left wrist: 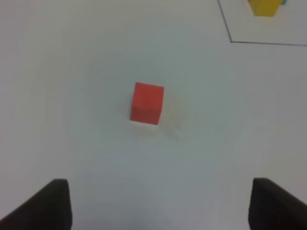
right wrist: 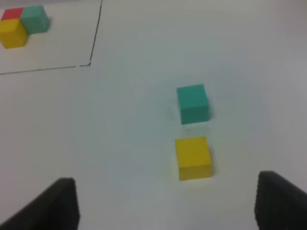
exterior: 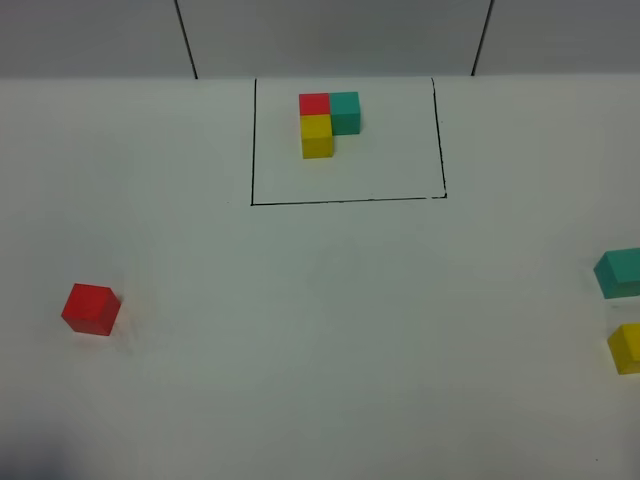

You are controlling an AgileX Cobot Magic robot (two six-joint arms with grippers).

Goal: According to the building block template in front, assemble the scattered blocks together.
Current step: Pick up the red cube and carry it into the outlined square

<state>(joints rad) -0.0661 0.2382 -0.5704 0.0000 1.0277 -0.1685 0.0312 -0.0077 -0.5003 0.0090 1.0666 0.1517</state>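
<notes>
At the right frame edge, teal block (exterior: 620, 272) and yellow block (exterior: 627, 348) are cropped; both grippers released.

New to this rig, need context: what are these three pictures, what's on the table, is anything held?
It is a two-armed robot at a white table. One picture looks down from a high camera; the other two come from cameras on each wrist. The template, three joined cubes, sits inside a black outline. Loose: a red cube on the left, a teal cube and a yellow cube on the right. The left claw and right claw are open, holding nothing.
</notes>
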